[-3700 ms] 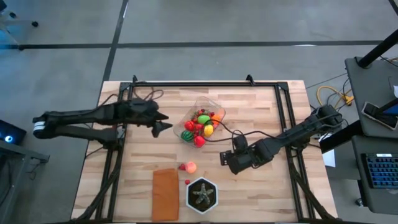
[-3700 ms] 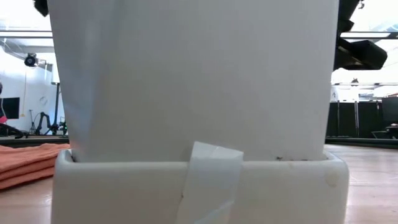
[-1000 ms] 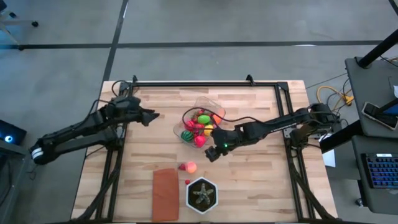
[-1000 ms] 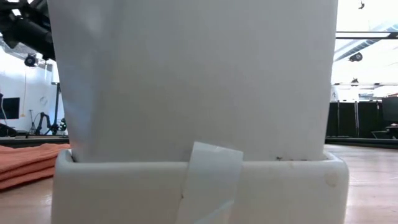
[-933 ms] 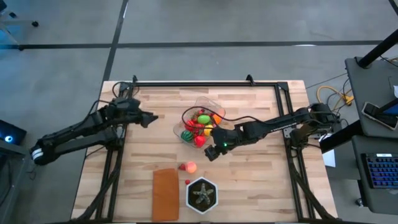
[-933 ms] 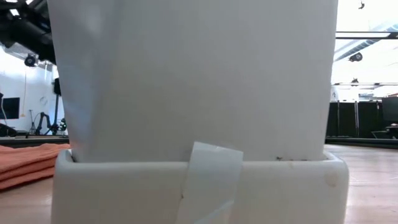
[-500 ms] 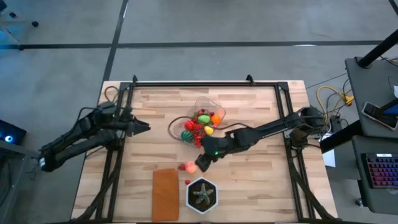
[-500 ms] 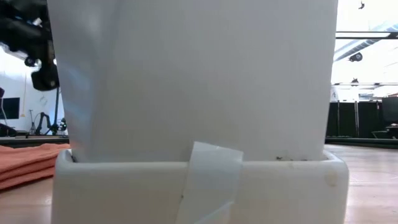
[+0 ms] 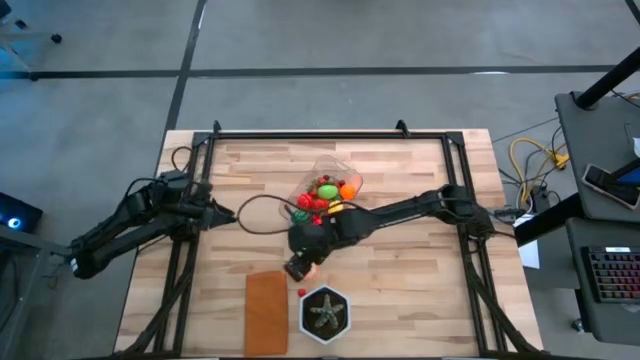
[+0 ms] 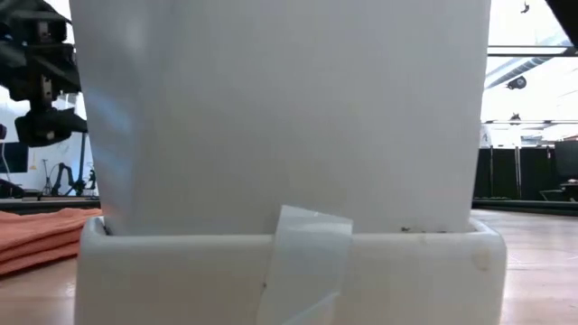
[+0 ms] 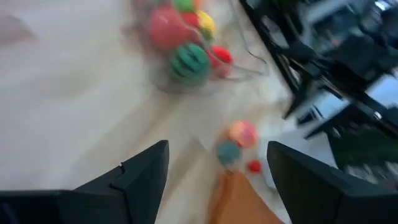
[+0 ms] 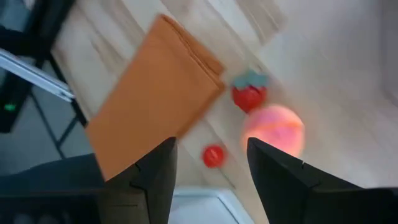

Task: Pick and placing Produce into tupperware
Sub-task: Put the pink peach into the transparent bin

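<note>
Reaching out from the tupperware (image 9: 322,196), the right gripper (image 9: 296,267) now hovers, jaws spread, above the peach (image 12: 274,130) and strawberry (image 12: 249,94) on the table (image 9: 420,270). It should centre on one fruit before closing, while the left gripper (image 9: 229,213) waits aside, jaws spread.

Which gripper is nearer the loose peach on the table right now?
Right. The right gripper hovers open right over the peach, beside the orange cloth. The left gripper waits open near the table's left side, well away from it.
</note>
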